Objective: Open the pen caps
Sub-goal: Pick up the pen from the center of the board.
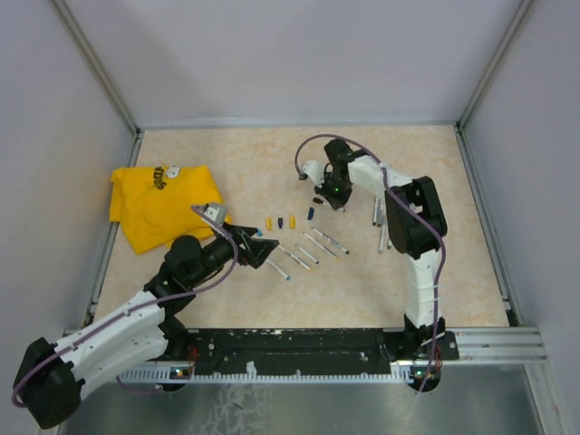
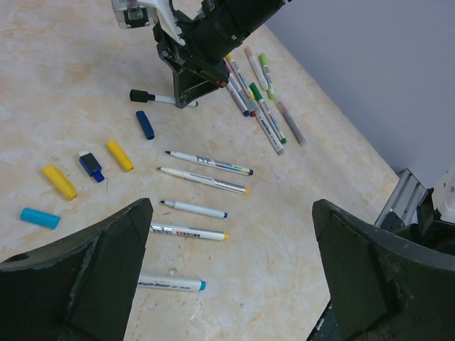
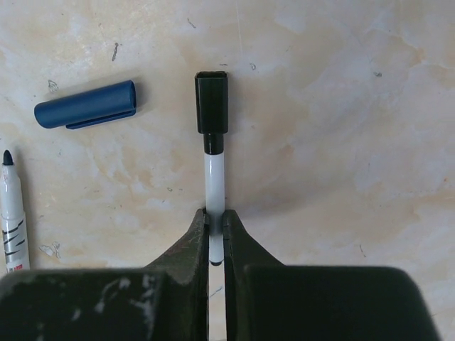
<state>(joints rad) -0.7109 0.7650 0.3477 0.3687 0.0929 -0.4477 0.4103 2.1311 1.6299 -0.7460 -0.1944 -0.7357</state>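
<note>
The beige marbled worktop [image 1: 272, 154] carries a crumpled yellow garment [image 1: 159, 204] at its left side. The left tool [image 1: 261, 245] hangs released, jaws spread wide with nothing between them, over a row of uncapped pens [image 2: 206, 163]. The right tool [image 3: 216, 224] is clenched on the white barrel [image 3: 215, 177] of a pen. That pen's black cap [image 3: 212, 103] is still on, just beyond the fingertips. A bundle of further pens [image 2: 263, 106] lies beside the right arm. Loose caps lie between the two tools. A dark blue cap [image 3: 87, 105] is just beside the black one, not touching it. Then come two yellow caps [image 2: 119, 155] with a small dark cap [image 2: 91, 165] between them. A light blue cap [image 2: 40, 218] lies nearest the left tool.
</note>
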